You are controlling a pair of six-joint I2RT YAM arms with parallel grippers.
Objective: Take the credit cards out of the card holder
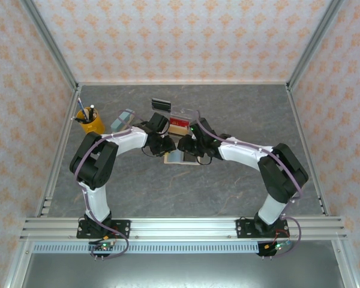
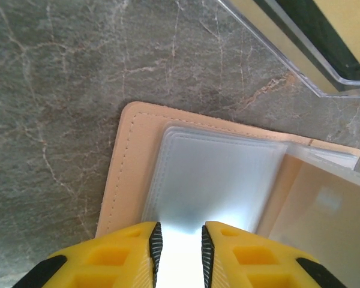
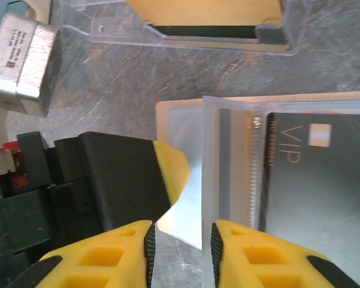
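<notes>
Nearest the lens, left wrist view: left gripper (image 2: 179, 255), yellow fingers a narrow gap apart, tips over the near edge of a clear sleeve (image 2: 216, 180) of the card holder (image 2: 129, 174); pinching or only pressing, cannot tell. Card holder lying open and flat on the table (image 2: 60, 72), tan cover underneath, clear sleeves stacked on top, roughly midway between the two arms in the top view. Toward the holder's right side: one sleeve raised, dark VIP card (image 3: 306, 180) still inside it. Right gripper (image 3: 181, 255) at that sleeve's free edge, jaws part-way apart with the edge in the gap; clamped or not, cannot tell. Progress, as a judgement: early. Holder open and apparently steadied, no card seen clear of its sleeve, all pulling-out left to do, probably for more than one sleeve. Just beyond the holder: clear tray (image 3: 186, 41) with a tan flat item and a dark strip inside, card or not unclear. Hard to make out: contents of the frosted sleeves on the holder's left side, number of cards, contact under either gripper's fingertips, most of the holder from above, covered there by both wrists.
</notes>
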